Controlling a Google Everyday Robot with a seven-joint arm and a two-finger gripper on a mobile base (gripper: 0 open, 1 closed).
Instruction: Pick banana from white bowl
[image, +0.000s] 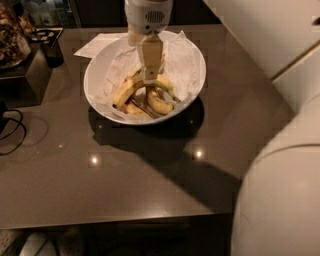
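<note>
A dark glossy worktop fills the scene, with two small light glints on it in front of the bowl and a broad shadow running from under the bowl toward the right. A pale sheet pokes out behind the bowl's left side, and a black cable loops far left of it. The banana lies inside the bowl on crinkled paper, beside a stubby one. The pincer hangs down into the bowl, its tip at the banana's middle; open or closed, I cannot tell. White robot body, blurred, cuts off part of the view right of the bowl.
</note>
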